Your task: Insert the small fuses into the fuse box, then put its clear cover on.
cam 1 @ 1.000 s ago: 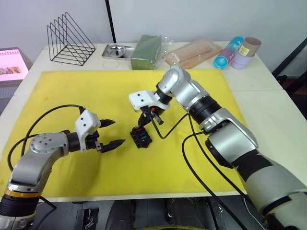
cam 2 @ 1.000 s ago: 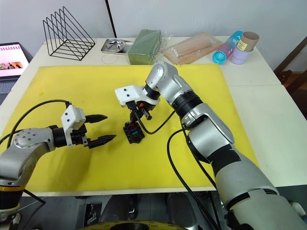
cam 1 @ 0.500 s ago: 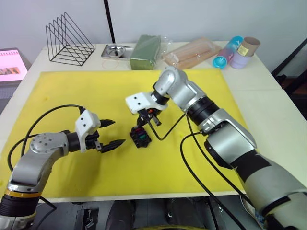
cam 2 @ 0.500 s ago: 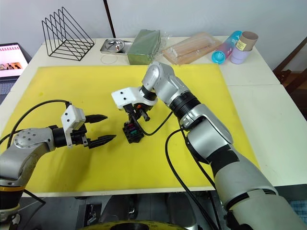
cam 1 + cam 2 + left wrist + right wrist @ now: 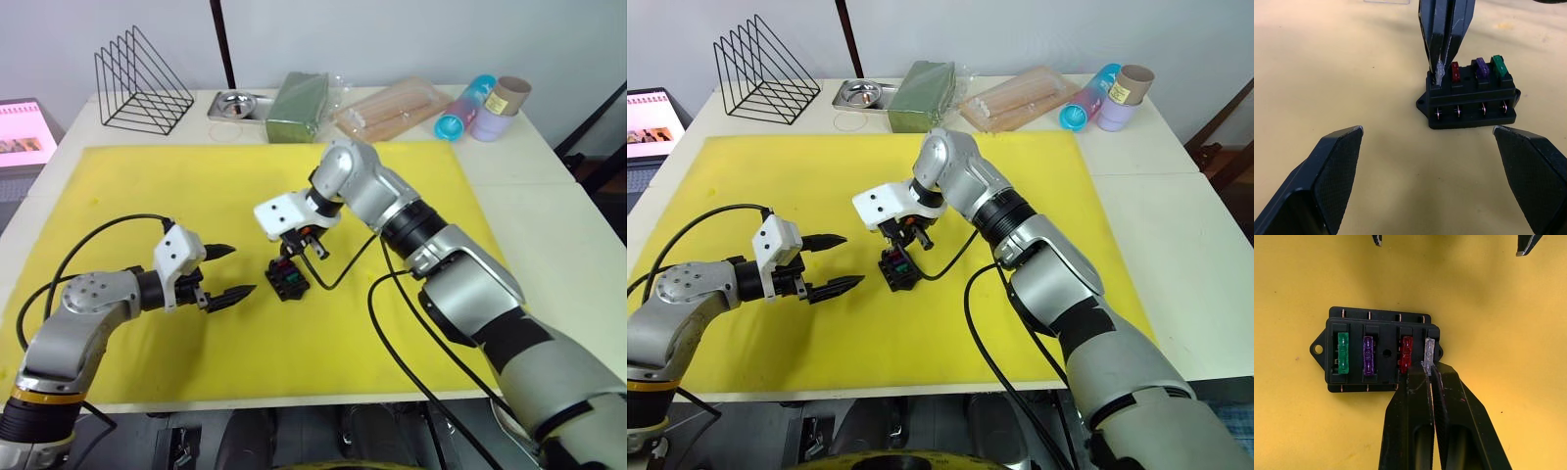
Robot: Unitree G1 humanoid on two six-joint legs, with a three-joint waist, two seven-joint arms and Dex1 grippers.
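Observation:
The black fuse box lies in the middle of the yellow mat. Green, purple and red small fuses stand in its slots. My right gripper is shut on the greyish-tan fuse, which sits at the end slot beside the red one; the same pinch shows in the left wrist view on this fuse. My left gripper is open, a short way to the left of the fuse box and not touching it. I cannot make out the clear cover.
Along the table's back edge stand a wire rack, a small metal tray, a green packet, a clear bag of sticks and cups. A lit screen is at far left. Black cables trail over the mat.
My right gripper has moved slightly left and down, bringing the greyish-tan fuse onto the fuse box's end slot. The left arm has not moved.

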